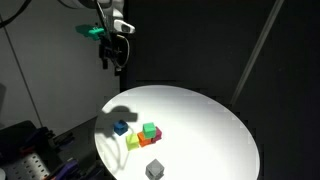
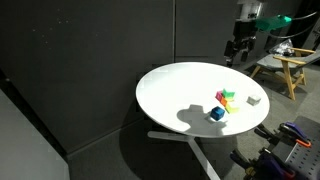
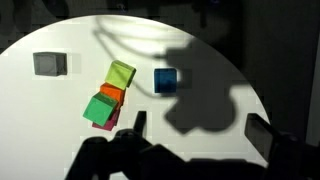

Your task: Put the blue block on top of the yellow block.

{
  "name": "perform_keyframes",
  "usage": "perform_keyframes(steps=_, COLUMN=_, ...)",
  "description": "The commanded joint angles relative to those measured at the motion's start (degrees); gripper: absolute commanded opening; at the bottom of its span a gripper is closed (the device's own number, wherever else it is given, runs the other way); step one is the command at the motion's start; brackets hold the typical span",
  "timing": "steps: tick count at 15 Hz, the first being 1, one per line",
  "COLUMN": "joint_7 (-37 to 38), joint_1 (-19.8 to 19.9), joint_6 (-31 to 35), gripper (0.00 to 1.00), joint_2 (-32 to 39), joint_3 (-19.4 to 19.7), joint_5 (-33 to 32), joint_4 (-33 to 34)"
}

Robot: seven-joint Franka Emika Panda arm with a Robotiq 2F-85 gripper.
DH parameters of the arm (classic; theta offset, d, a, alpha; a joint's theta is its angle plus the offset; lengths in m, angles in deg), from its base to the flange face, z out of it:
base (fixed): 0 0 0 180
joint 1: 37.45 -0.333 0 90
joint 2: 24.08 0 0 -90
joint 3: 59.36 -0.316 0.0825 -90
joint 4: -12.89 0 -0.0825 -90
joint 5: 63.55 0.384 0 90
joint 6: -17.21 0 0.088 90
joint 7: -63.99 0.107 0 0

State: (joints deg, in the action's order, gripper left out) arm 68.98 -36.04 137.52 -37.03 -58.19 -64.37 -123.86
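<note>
The blue block [image 3: 165,80] lies alone on the white round table [image 3: 50,120], a short gap from a tight cluster of cubes. The yellow block [image 3: 121,74] is the cluster's cube nearest the blue one. Both also show in an exterior view, the blue block [image 1: 121,127] and the yellow block [image 1: 133,141]. The blue block also shows in an exterior view [image 2: 217,114]. My gripper [image 1: 117,55] hangs high above the table's far edge, well away from the blocks. Its fingers [image 3: 198,130] are spread open and empty.
An orange-red cube [image 3: 111,95] sits packed against the yellow block, a magenta cube beyond it, and a green cube on top of those two. A grey cube [image 3: 49,64] lies apart near the table's rim. Dark walls surround the table [image 2: 170,90]. A wooden armchair [image 2: 290,68] stands behind.
</note>
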Motion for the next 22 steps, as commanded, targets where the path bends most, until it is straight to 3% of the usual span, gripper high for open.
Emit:
perform_keyframes(steps=1, joint_7=-1.1, joint_1=-0.2, joint_6=1.9, gripper=1.0, joint_2=1.9, joint_3=-0.3, joint_5=0.2, joint_4=-0.2)
perform_keyframes(steps=22, joint_7=-1.3, joint_1=-0.8, joint_6=19.1, gripper=1.0, joint_2=19.3, joint_3=-0.6, joint_5=0.0, joint_4=-1.2)
